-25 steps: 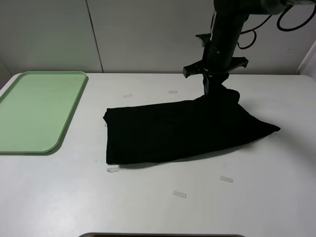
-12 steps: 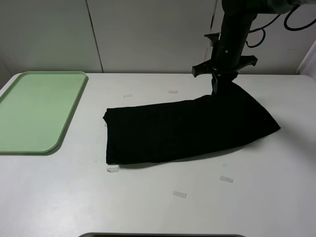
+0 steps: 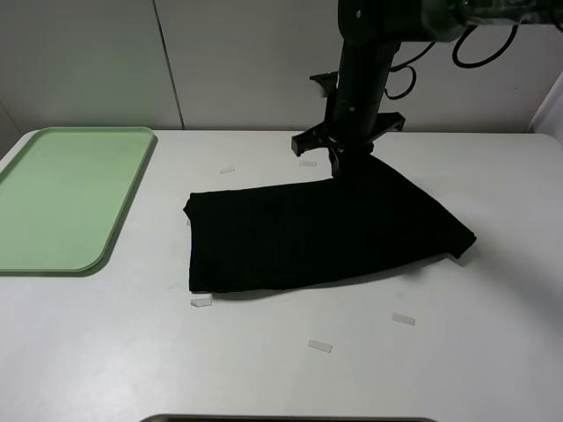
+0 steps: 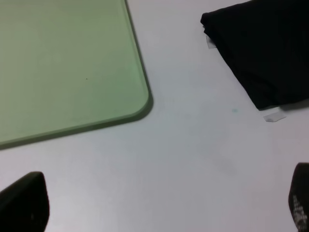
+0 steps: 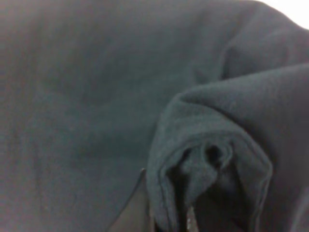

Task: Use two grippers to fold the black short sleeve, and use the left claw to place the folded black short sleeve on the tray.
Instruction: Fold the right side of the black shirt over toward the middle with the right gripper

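The black short sleeve (image 3: 308, 233) lies folded in the middle of the white table. Its far right corner is lifted. My right gripper (image 3: 339, 163) is shut on that corner and holds it above the shirt's back edge. The right wrist view is filled with black cloth (image 5: 87, 96), bunched in a fold (image 5: 207, 145) at the jaws. The mint-green tray (image 3: 62, 198) lies at the left, with nothing on it. My left gripper (image 4: 159, 208) is open and holds nothing, raised well in front of the tray (image 4: 63, 63) and the shirt. The exterior view does not show it.
Small pale tape strips lie on the table around the shirt: one at its near left corner (image 3: 201, 301), two in front (image 3: 319, 346) (image 3: 404, 319), and two behind (image 3: 227, 170). A wall stands behind the table. A dark edge (image 3: 290, 418) runs along the front.
My right gripper has carried the lifted corner to the left, over the shirt's back edge. The shirt's right end has drawn in leftward. The shirt's left part and the tray have not moved.
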Robot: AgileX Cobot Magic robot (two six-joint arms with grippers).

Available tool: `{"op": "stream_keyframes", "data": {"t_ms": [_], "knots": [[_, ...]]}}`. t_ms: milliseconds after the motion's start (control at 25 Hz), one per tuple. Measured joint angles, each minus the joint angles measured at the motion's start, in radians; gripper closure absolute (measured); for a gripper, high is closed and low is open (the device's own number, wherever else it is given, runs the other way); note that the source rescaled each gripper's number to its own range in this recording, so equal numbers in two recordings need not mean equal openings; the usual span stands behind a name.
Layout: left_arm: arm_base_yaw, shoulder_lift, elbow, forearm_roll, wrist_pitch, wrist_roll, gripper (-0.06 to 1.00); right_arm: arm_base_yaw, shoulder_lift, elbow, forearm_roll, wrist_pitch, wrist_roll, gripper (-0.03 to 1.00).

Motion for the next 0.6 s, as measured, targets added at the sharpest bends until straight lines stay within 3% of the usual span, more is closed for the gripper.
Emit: {"op": "stream_keyframes", "data": {"t_ms": [240,320,400,520,600], "knots": [[0.000,0.000,0.000,0.000,0.000,0.000,-0.06,0.014,0.060,0.005,0.017,-0.058,-0.005,0.91],[0.000,0.000,0.000,0.000,0.000,0.000,-0.06,0.017,0.065,0.005,0.019,-0.076,-0.015,0.84],[0.000,0.000,0.000,0.000,0.000,0.000,-0.06,0.020,0.065,0.005,0.023,-0.097,-0.023,0.63],[0.000,0.000,0.000,0.000,-0.001,0.000,-0.06,0.032,0.065,0.005,0.036,-0.141,-0.038,0.17],[0.000,0.000,0.000,0.000,-0.003,0.000,-0.06,0.043,0.065,0.005,0.054,-0.164,-0.042,0.04]]}}
